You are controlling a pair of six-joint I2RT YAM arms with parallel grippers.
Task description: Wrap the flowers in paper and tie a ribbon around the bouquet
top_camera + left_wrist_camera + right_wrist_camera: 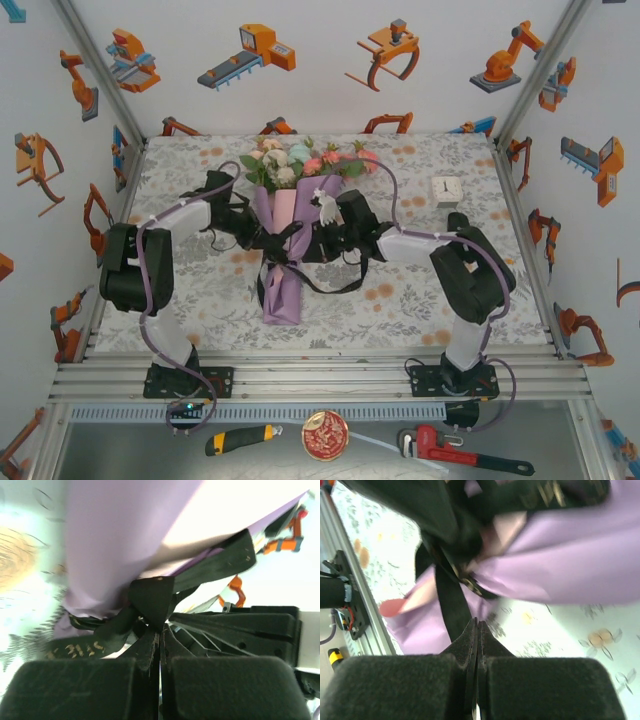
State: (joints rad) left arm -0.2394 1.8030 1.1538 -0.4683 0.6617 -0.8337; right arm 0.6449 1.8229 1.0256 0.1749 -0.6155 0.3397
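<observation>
**Both pincers shut, only the left on the ribbon, at the middle of the counter**

We're over a counter [200, 310] dressed in a pale floral cloth, boxed in by white walls printed with orange robot arms and framed by aluminium posts.

The bouquet [285, 230] lies dead centre. The flowers [300, 160] fan out close to the far edge. The paper [283, 295] tapers into a lilac cone pointing back at the near rail, and a pink reverse shows along the fold.

The ribbon [275, 268] crosses the cone at its waist, and a loose black loop trails off to the right on the cloth.

The left pincer [160, 636] has its jaws together, clamped on the ribbon [150, 600] just under a dark knot against the paper [115, 540]. The right pincer [476, 627] is closed too, with a black strand of ribbon [451, 597] running down behind its tips, not held. Lilac paper [580, 565] sits just above it.

From overhead, both arms crowd the cone's waist from either side.

As for room, there is bare cloth at the near left and near right corners and along both side edges. A small white clock [446, 189] sits far right, well apart from the bouquet.

On the ledge in front of the arm bases lie a yellow utility knife [240, 438], a round red tin [325, 435] and a red pipe wrench [465, 452].
</observation>
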